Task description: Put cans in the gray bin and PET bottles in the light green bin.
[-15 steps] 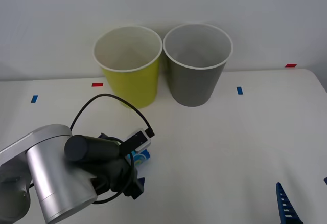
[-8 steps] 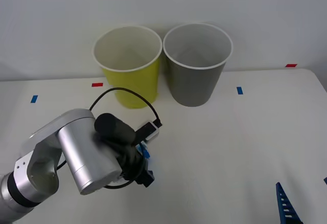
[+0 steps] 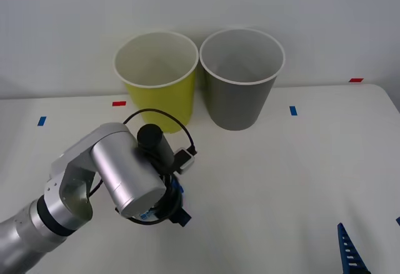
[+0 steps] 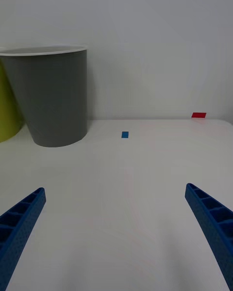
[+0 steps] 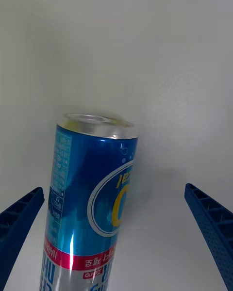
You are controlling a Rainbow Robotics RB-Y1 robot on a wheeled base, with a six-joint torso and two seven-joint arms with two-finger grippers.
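White surface (image 3: 281, 180) is seen from the front view, with two large tapered bins set side by side at its far edge against a pale wall. The light green bin (image 3: 157, 80) stands on the left and the gray bin (image 3: 240, 77) just beside it on the right; both are upright, with white rims.

Nearer the front, left of centre, the silver left arm is bent down over the surface, a black cable looped across its wrist. The left claw (image 5: 116, 237) is spread wide, its two blue ribbed fingers (image 5: 19, 218) well apart on either side of the can (image 5: 92, 203). Neither finger is seen touching the can. The can is blue with a pale circle mark, a red band and a silver end, and it lies between the open fingers, in front of the light green bin and well apart from both bins.

The right claw (image 4: 116, 233) is held well above the near right of the surface, released and holding nothing, its blue fingers pointed toward the gray bin. Small blue and red tape marks are stuck on the surface.
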